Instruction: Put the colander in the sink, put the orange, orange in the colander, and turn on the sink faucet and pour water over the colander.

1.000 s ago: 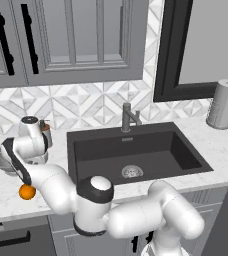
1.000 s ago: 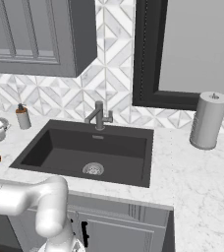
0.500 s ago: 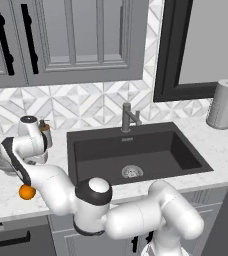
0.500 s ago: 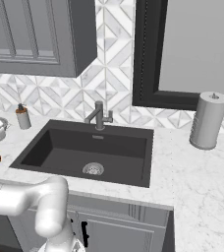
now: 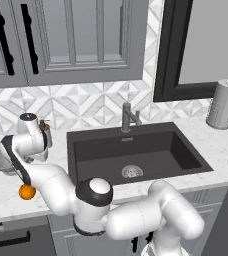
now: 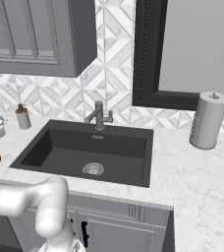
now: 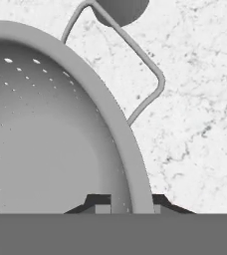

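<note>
You are at the very start of the job: the sink [image 5: 136, 150] is a bare dark basin with nothing in it but its drain, no water runs from the sink faucet [image 5: 128, 117], and all the loading is left to do. The marble counter [image 5: 221, 145] wraps the basin on every side, backed by a grey-and-white patterned tile wall, with grey cabinets [image 5: 66, 40] overhead and a dark-framed window to the right. A paper towel roll [image 5: 223, 104] stands on the counter well right of the sink, and a small soap dispenser [image 6: 22, 117] sits near the wall at its left. The colander [image 5: 0, 159] is on the counter well left of the sink, with the arm reaching over it. In the hand view you have the gripper [image 7: 128, 204] straddling the colander's rim, one tip inside the bowl and one outside, jaws clamped together on that rim beside its wire handle. So the grasp looks made, but the lift and carry to the sink are not yet done. One orange [image 5: 26, 191] lies on the counter just in front of the colander; I cannot make out the second one. After the colander is in the basin, you have both fruits to load and the faucet lever to turn.
</note>
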You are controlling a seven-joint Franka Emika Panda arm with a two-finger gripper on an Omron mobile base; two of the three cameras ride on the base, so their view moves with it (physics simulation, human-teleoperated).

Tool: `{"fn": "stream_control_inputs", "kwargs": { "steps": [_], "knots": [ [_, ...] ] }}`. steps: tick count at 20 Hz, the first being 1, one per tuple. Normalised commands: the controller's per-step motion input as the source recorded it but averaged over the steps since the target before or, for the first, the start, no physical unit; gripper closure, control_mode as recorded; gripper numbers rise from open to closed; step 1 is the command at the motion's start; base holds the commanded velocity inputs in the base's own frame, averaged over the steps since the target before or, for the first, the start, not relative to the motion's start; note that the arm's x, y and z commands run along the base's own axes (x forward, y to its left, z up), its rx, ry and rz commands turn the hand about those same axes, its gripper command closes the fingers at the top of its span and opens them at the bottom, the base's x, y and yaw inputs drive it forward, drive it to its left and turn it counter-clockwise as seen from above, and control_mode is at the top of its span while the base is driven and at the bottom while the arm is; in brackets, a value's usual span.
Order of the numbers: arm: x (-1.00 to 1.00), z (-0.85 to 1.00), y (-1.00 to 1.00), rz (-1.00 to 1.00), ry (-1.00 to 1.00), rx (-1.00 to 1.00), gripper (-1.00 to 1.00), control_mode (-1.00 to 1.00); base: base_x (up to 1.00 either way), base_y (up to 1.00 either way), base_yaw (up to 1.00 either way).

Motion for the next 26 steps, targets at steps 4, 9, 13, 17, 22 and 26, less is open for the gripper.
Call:
{"fn": "stream_control_inputs", "kwargs": {
  "steps": [4, 9, 13, 17, 22, 26],
  "knots": [
    [-0.11, 0.38, -0.07, -0.11, -0.1, 0.02, 1.0, -1.0, 0.0, 0.0, 0.0],
    [-0.28, 0.32, -0.19, -0.12, -0.08, 0.08, 1.0, -1.0, 0.0, 0.0, 0.0],
    [-0.41, 0.22, -0.34, -0.09, 0.0, 0.15, 1.0, -1.0, 0.0, 0.0, 0.0],
    [-0.43, 0.2, -0.57, -0.06, 0.01, 0.16, 1.0, -1.0, 0.0, 0.0, 0.0],
    [-0.41, 0.03, -0.61, -0.02, 0.02, 0.14, 1.0, -1.0, 0.0, 0.0, 0.0],
    [-0.3, 0.0, -0.58, 0.0, 0.02, 0.12, 1.0, -1.0, 0.0, 0.0, 0.0]
  ]
}}
